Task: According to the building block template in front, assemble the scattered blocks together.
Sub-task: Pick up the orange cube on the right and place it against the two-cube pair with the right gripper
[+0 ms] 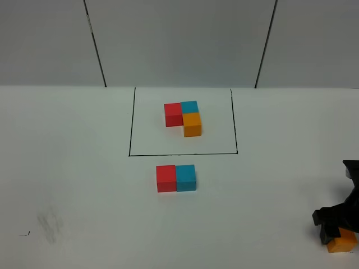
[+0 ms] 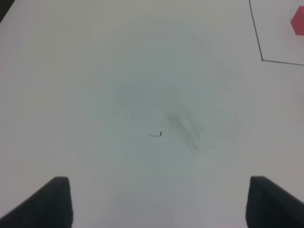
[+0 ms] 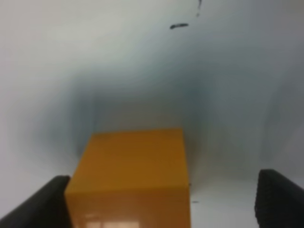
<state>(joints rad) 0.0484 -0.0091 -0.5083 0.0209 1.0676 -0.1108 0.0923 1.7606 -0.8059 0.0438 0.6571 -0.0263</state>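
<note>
The building block template [image 1: 182, 117] is an L of red, cyan-blue and orange cubes inside a thin black outline [image 1: 129, 123]. Just in front of the outline, a loose red cube [image 1: 166, 178] and a loose cyan-blue cube [image 1: 185, 177] sit side by side, touching. The loose orange cube [image 1: 343, 244] lies at the front right of the table under my right gripper [image 1: 338, 236]. In the right wrist view the orange cube [image 3: 130, 175] sits between the open fingers of the right gripper [image 3: 161, 204], against one finger [image 3: 40, 204]. My left gripper [image 2: 159, 202] is open and empty.
The white table [image 1: 73, 168] bears a grey smudge [image 1: 50, 224] and a small black mark [image 1: 25, 233] at the front left, both also in the left wrist view. That view shows the outline's corner [image 2: 261, 59] and the template's red cube [image 2: 298, 21].
</note>
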